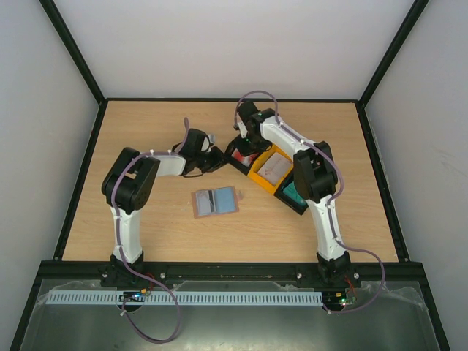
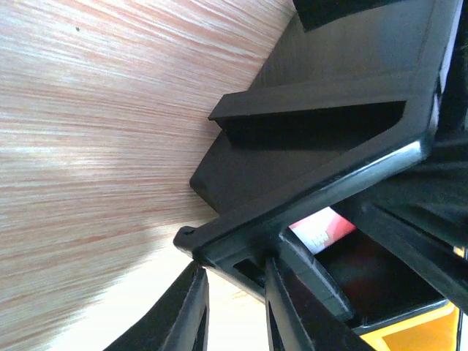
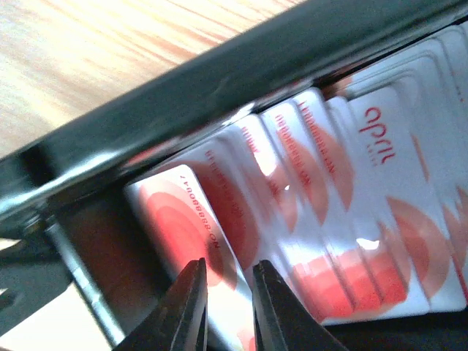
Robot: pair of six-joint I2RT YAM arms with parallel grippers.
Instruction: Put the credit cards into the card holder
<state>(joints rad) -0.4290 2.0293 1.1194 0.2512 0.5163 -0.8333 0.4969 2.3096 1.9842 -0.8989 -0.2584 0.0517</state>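
Hanging over the fanned credit cards (image 3: pixel 351 219) in the black tray (image 3: pixel 219 95), your right gripper (image 3: pixel 228 270) is nearly closed; you cannot tell if it pinches one. Your left gripper (image 2: pixel 235 276) straddles the tray's rim, grip equally unclear. The card holder (image 1: pixel 215 202) lies open, well apart.

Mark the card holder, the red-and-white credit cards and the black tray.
card holder (image 1: pixel 223 201), top external view, open inside face.
red-and-white credit cards (image 3: pixel 387 175), right wrist view, face of one card.
black tray (image 3: pixel 219 84), right wrist view, its rim.
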